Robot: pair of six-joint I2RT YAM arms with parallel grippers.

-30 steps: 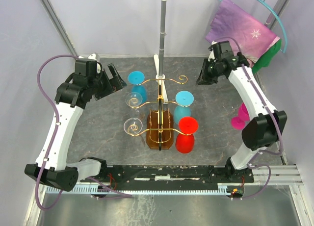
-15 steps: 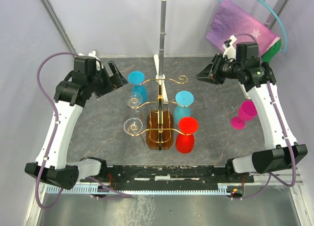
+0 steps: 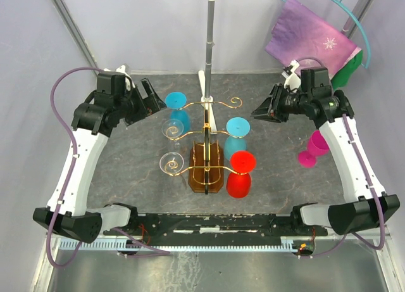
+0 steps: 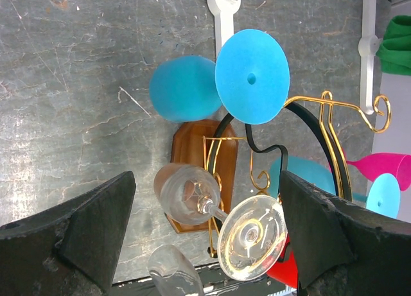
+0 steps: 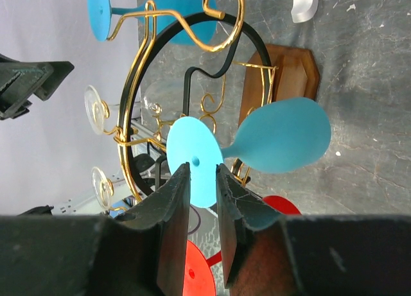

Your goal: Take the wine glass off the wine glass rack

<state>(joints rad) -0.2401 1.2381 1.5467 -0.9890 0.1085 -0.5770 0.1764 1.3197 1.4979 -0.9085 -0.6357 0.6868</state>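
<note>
The wine glass rack (image 3: 207, 154) is a gold wire stand on a brown base at the table's middle. Hanging upside down on it are a blue glass (image 3: 176, 102), two clear glasses (image 3: 171, 128), a light blue glass (image 3: 237, 135) and a red glass (image 3: 240, 173). My left gripper (image 3: 149, 98) is open and empty, left of the rack. In the left wrist view a clear glass (image 4: 252, 237) hangs between and beyond its fingers (image 4: 70, 238). My right gripper (image 3: 265, 107) is right of the rack, empty, its jaws a narrow gap apart. In the right wrist view it (image 5: 203, 175) faces the light blue glass's foot (image 5: 196, 156).
A pink glass (image 3: 313, 147) stands on the table at the right, under my right forearm. A grey upright pole (image 3: 208, 45) rises behind the rack. A purple cloth (image 3: 310, 42) hangs at the back right. Grey walls close in both sides.
My right arm has swung outward, and its gripper has come a little forward and toward the rack. The left gripper has hardly moved. The glasses have stayed in place.
</note>
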